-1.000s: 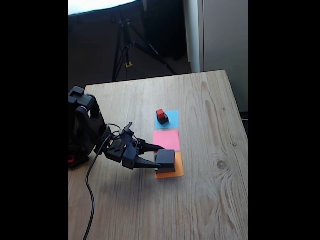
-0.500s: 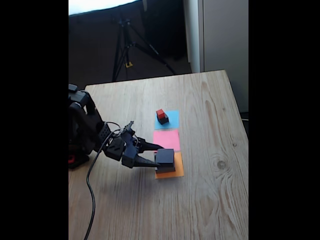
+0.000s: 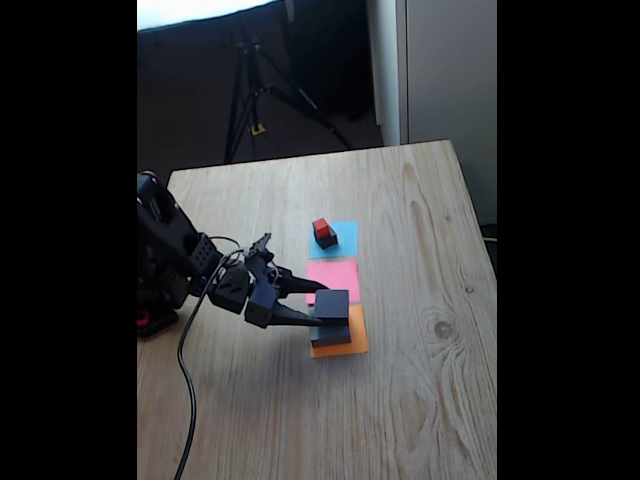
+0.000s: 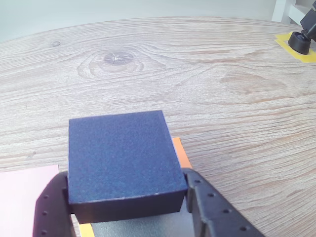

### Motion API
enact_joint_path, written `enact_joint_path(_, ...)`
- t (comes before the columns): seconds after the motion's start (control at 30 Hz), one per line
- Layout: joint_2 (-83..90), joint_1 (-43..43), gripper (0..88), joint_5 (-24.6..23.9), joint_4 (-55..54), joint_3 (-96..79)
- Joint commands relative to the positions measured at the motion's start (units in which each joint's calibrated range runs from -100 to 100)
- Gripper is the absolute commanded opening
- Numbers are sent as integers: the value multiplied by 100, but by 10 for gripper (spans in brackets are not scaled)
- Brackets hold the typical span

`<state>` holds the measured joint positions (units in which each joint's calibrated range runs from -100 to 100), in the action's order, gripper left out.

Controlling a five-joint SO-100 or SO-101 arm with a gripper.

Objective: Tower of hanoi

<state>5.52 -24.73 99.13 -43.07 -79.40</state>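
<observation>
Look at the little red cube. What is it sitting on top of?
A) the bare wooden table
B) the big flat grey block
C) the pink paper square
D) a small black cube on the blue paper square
D: in the fixed view the tiny red cube rests on the small black cube, which stands on the blue paper square, away from the gripper that clamps the medium black block.

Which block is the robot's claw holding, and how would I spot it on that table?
Start at the wooden table and find the row of three paper squares. Over the orange square nearest the camera, the gripper clamps the medium black block, lifted above the grey block; the cubes on blue are smaller.
</observation>
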Motion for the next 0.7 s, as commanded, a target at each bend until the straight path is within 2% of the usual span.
enact_joint_path(0.0, 788, 78, 159, -331, 1155, 676)
enact_joint_path(0.27, 1848, 95, 160, -515, 4894, 2713)
enact_joint_path(0.43, 2113, 129, 161, -649, 7687, 4685)
enact_joint_path(0.67, 2174, 379, 160, -900, 10414, 7295)
